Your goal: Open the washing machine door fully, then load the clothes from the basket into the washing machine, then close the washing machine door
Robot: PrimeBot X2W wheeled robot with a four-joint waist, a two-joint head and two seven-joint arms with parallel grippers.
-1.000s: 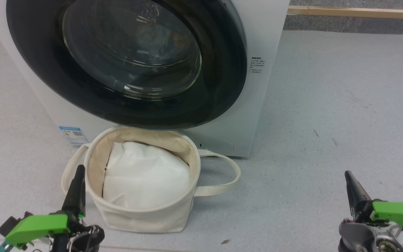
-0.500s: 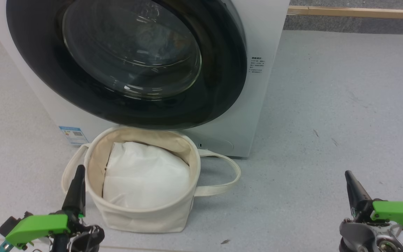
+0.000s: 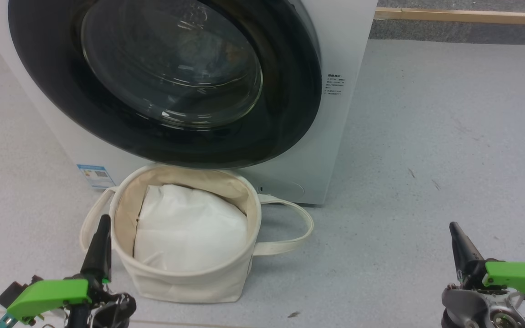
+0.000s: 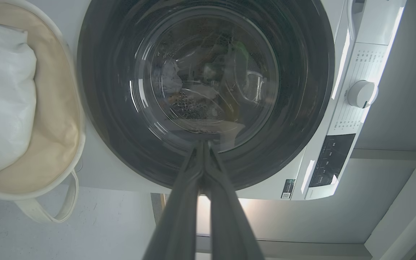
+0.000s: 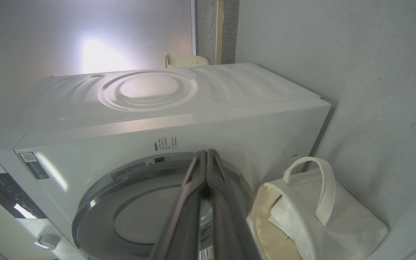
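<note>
Head view: the washing machine door [image 3: 162, 82] sat shut on the washing machine [image 3: 340, 136]; the basket [image 3: 189, 284] stood just before it, holding a white bundle [image 3: 189, 228]. Left hand [image 3: 103, 225] and right hand [image 3: 454, 230] were clenched, empty. Left wrist view: dim cloth [image 4: 170, 77] lay behind its glass. Right wrist view: fingertips [image 5: 202, 162] met.

We find nothing changed across the last second. Neither the left tool [image 3: 104, 222] nor the right tool [image 3: 453, 228] has moved or opened, and nothing ahead of or beside either tool has shifted.
</note>
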